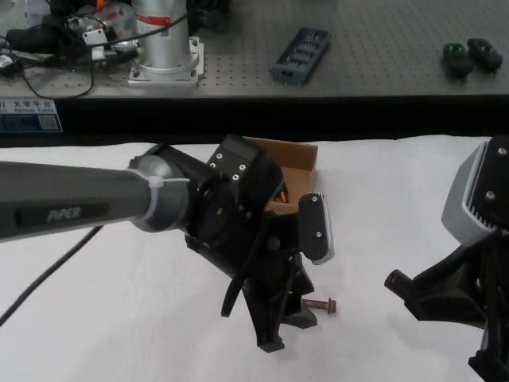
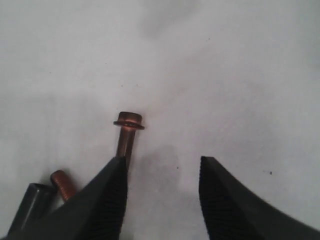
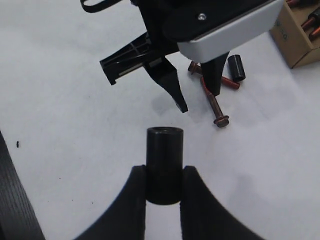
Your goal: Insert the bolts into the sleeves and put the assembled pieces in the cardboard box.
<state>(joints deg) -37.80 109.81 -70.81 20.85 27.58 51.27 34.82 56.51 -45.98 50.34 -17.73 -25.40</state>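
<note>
My left gripper (image 2: pixel 162 167) is open and points down at the white cloth. A copper bolt (image 2: pixel 127 135) lies just beside one of its fingers (image 2: pixel 107 192), not held. This bolt (image 1: pixel 322 305) shows next to the left gripper (image 1: pixel 288 330) in the high view. A second bolt (image 2: pixel 62 182) and a loose black sleeve (image 2: pixel 32 200) lie close by. My right gripper (image 3: pixel 164 172) is shut on another black sleeve (image 3: pixel 164 145), held upright a short way from the left gripper (image 3: pixel 199 100). Two bolts (image 3: pixel 216 106) and a sleeve (image 3: pixel 236 67) lie beyond it.
The cardboard box (image 1: pixel 298 155) stands behind the left arm, with copper-coloured pieces (image 3: pixel 310 20) inside. The right arm (image 1: pixel 477 263) sits at the right edge. A dark bench with a metal post (image 1: pixel 163 40) and a black rack (image 1: pixel 301 52) runs along the back.
</note>
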